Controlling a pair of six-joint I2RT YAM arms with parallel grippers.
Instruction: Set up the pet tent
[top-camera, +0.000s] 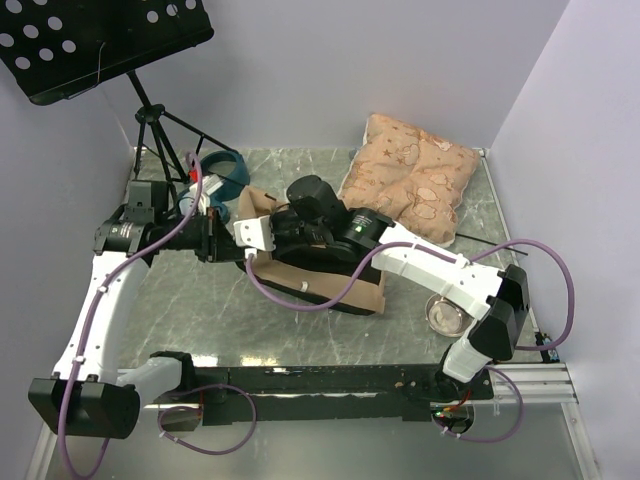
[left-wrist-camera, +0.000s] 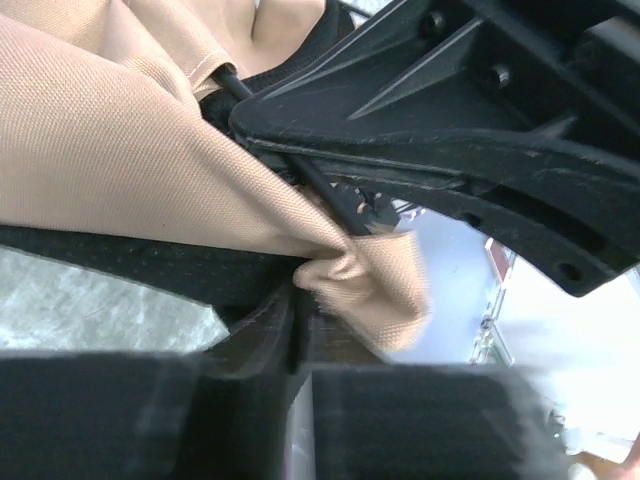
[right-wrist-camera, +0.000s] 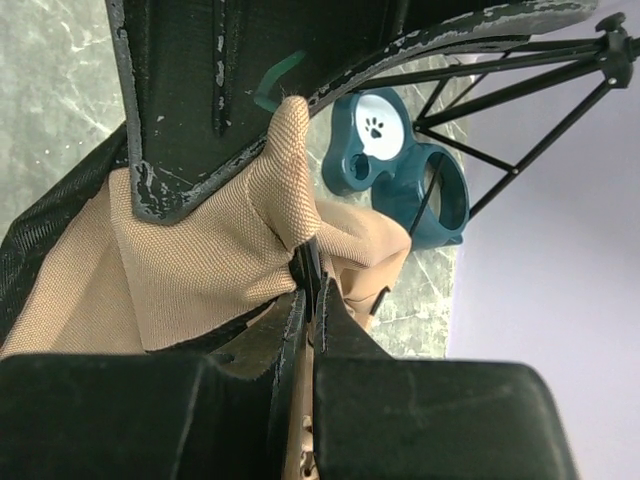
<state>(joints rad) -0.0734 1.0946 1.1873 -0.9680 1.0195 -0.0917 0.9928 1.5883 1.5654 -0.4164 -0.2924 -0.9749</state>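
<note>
Status: early, by my read. Tent (top-camera: 320, 275) was not up. It stood open and partly raised, its gripped end well above the counter (top-camera: 300, 340), just beside the cushion (top-camera: 410, 185), on the cushion's near-left side. Tan side walls standing around a dark interior, no arch or doorway visible from above.

Done so far, as far as I could see: I had a grip on it, and it was partly raised.
- left fingers (left-wrist-camera: 300, 300): clenched on a folded corner of tan fabric
- right fingers (right-wrist-camera: 308, 300): clenched on a tan fold too, right against my left ones
- both grips sat at the tent end farthest from the cushion

Left, in my judgement: pull the fabric apart, get the frame to rise fully, then set it on its base. So nearly the whole job.

How the tent looked:
- tan woven cloth, bunched and creased, stitched seams showing
- black base panel under the tan, exposed in the middle of the tent
- one thin black pole (left-wrist-camera: 320, 185) running along the fabric close to my left grip; couldn't tell whether it was seated in anything
- label and pom-poms not visible

Blue bowl (right-wrist-camera: 400, 165) sat well left of the cushion, past the tent, not touching it.
</note>
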